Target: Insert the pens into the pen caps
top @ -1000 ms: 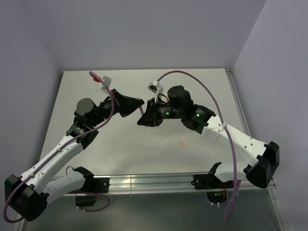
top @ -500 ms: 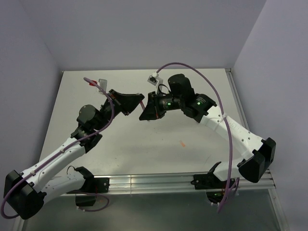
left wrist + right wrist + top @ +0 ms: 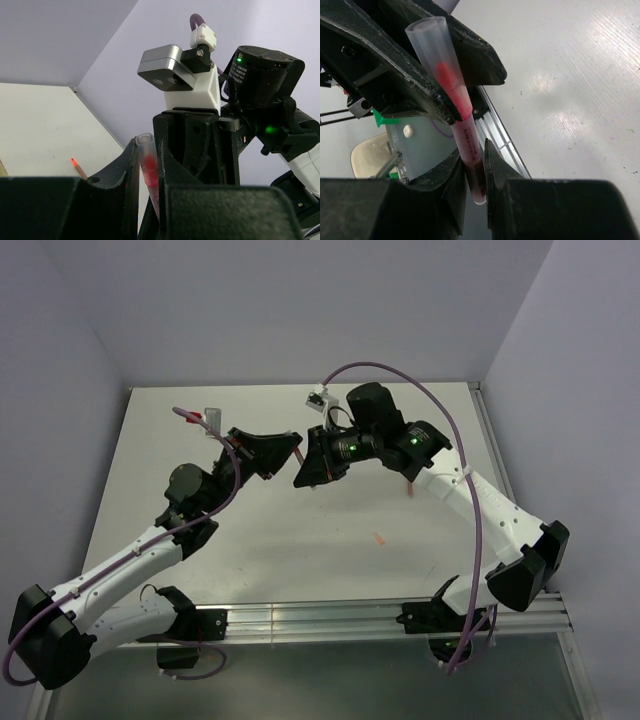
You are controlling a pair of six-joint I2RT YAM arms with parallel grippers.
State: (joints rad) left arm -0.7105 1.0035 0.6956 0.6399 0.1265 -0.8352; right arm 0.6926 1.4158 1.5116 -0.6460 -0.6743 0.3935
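Two pincers meet tip to tip above the bench [image 3: 300,550], sharing a single pen between them. On the near side of the right pincer [image 3: 475,172], toward the arm bases, a small orange-red piece [image 3: 380,538] lies flat on the bench, well apart from both arms. It is too small to tell whether it is a pen or a cap.

At the meeting point, the right pincer is closed on the lower barrel of the pink-red pen [image 3: 470,145], one dark finger pressing each side. The pen's butt end pokes out just behind those fingers, toward the wrist camera. Ahead of them the pen rises at a tilt, clear of the bench. Its tip sits inside a pale translucent pen cap [image 3: 432,42], and the red of the tip shows through the cap's wall.

The left pincer [image 3: 148,150] is clamped on that cap, a finger on either side. The cap's far end stands just past the fingertips.

Farther off, to the left of the left pincer in its own wrist view, an orange-red pen [image 3: 77,169] lies on the bench near the side wall, touching neither pincer.
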